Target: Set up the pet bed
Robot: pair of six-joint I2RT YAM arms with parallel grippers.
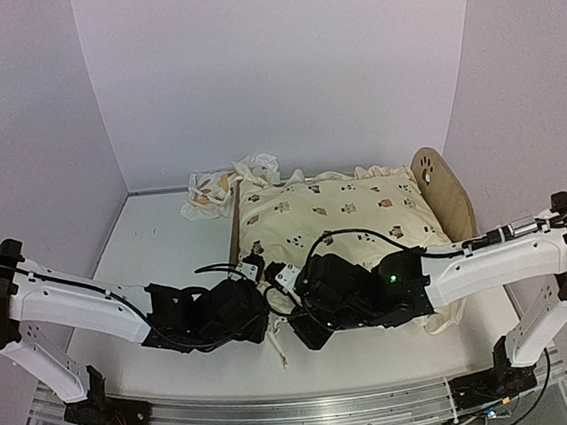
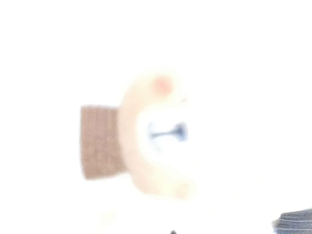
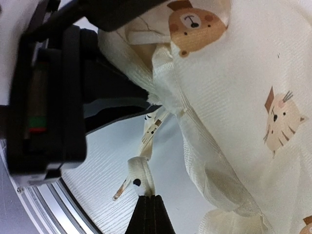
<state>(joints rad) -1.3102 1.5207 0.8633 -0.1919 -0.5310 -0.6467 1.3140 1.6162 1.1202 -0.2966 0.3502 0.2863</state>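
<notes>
The left fingers (image 3: 124, 85) are closed, pinching the cream quilt (image 1: 333, 208) draped over the pet bed (image 1: 440, 192). The right fingers (image 3: 148, 214) are shut at the end of a narrow printed cloth tie above the worktop (image 1: 167, 254).

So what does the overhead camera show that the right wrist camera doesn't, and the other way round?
Only the overhead view shows the light plywood pet bed, its rounded end board with a paw-print cutout, and the small leaf-print pillow at its far left corner. Only the right wrist view shows the left gripper pinching the frilled edge of the cream animal-print ruffled quilt, the right gripper shut, and the printed bear and cat faces clearly. Both show that quilt and the white table.
</notes>
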